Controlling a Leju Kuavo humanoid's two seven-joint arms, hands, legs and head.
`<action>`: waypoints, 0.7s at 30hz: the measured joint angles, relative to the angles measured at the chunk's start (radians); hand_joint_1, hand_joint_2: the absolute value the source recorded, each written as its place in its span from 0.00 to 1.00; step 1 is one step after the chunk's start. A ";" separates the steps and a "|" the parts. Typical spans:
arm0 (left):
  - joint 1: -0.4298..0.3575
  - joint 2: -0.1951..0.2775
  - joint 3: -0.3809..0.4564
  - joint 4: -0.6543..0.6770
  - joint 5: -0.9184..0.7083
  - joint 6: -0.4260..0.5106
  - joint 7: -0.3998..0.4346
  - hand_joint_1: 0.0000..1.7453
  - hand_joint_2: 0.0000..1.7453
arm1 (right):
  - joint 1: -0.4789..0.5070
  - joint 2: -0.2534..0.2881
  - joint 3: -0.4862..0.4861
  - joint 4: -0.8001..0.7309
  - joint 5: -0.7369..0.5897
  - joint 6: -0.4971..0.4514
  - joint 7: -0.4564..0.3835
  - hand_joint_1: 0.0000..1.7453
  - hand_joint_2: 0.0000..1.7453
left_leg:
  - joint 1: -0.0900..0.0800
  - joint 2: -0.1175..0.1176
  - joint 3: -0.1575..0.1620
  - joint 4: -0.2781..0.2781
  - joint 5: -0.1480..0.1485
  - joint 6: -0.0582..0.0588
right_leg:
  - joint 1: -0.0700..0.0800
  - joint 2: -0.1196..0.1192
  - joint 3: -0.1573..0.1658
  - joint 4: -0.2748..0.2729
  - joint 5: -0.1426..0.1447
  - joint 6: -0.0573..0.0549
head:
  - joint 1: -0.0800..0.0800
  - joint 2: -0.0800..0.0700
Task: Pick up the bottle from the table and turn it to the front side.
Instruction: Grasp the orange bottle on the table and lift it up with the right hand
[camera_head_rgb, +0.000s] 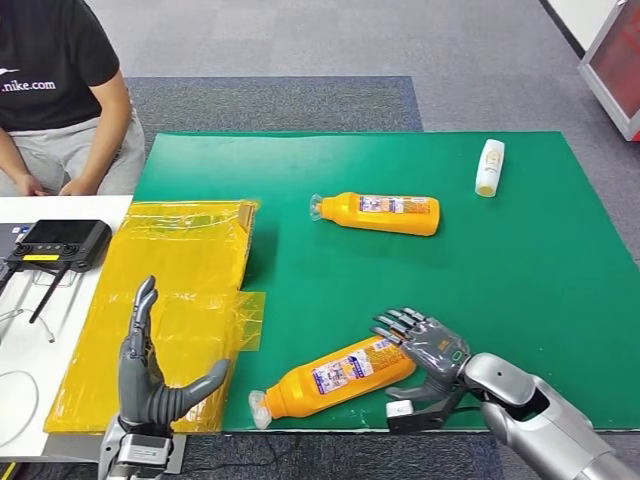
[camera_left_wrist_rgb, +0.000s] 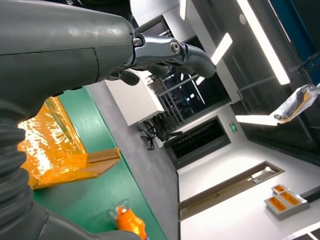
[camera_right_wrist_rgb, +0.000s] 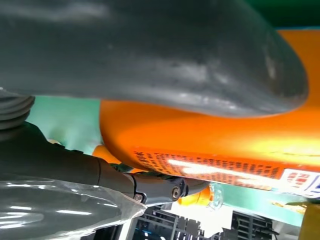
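Note:
An orange bottle (camera_head_rgb: 332, 380) (camera_right_wrist_rgb: 211, 135) lies on its side near the front edge of the green mat (camera_head_rgb: 528, 300), clear cap toward the left and label up. My right hand (camera_head_rgb: 423, 350) is at its base end: the fingers (camera_head_rgb: 396, 325) reach over the top of the bottle and the thumb (camera_right_wrist_rgb: 151, 55) sits on the near side, with the base between them. The bottle still lies on the mat. My left hand (camera_head_rgb: 147, 375) (camera_left_wrist_rgb: 170, 50) is raised at the front left, spread and holding nothing. A second orange bottle (camera_head_rgb: 381, 213) lies farther back.
A small white bottle (camera_head_rgb: 490, 167) lies at the mat's back right. A cardboard box wrapped in yellow tape (camera_head_rgb: 173, 290) covers the mat's left edge and part of the white table. A black controller (camera_head_rgb: 56, 243) sits far left, and a seated person (camera_head_rgb: 60, 90) is behind it.

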 joint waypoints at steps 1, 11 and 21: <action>0.000 0.001 -0.004 0.000 0.000 0.003 0.000 0.00 1.00 | -0.004 0.000 0.009 0.001 0.000 -0.003 0.004 0.00 0.00 | 0.000 0.000 0.000 0.000 0.000 0.000 | 0.000 0.000 0.000 0.000 0.000 0.000 | 0.000 0.000; 0.000 0.007 -0.016 0.000 0.001 0.008 0.000 0.00 1.00 | -0.023 0.005 0.054 0.005 -0.005 -0.024 0.022 0.00 0.00 | 0.000 0.000 -0.001 0.000 0.000 0.000 | 0.000 0.000 0.000 0.000 0.000 0.000 | 0.000 0.000; 0.000 0.007 -0.017 0.000 0.003 0.004 0.000 0.00 1.00 | -0.022 0.059 0.087 -0.001 -0.010 -0.056 0.073 0.00 0.00 | 0.000 0.000 -0.001 0.000 0.000 0.000 | 0.000 0.000 -0.001 0.000 0.000 0.000 | 0.000 0.000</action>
